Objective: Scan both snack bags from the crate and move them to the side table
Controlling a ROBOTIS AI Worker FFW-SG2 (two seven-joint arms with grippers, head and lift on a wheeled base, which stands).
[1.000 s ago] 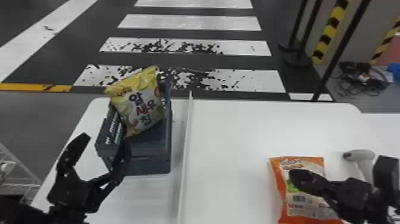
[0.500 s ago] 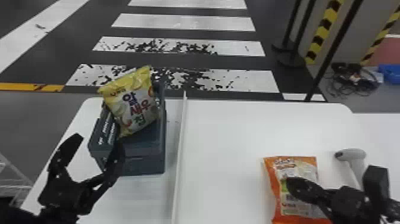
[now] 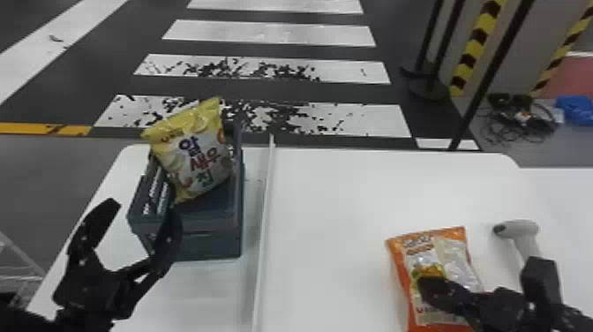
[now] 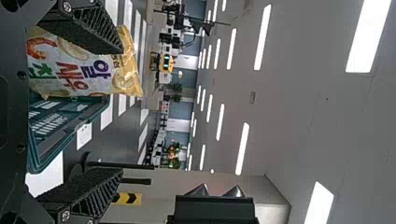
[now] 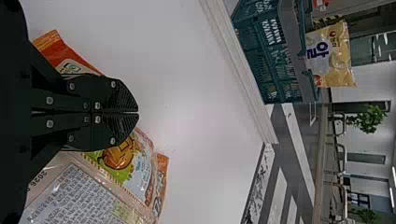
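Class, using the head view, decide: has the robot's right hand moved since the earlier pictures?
Yes. The right hand has shifted down the head view, farther below the far end of the white divider.

And here's the left arm (image 3: 26, 321), in from the lower left corner of the head view, its left gripper (image 3: 143, 211) spread wide, 2 fingers (image 4: 86, 189) well apart, nothing between the tips, pointing forward! Over on the lower right, the right arm (image 3: 573, 318), its right gripper (image 3: 421, 282) angled in toward the robot's left, 2 fingers (image 5: 122, 99) pressed flat together, tips meeting!
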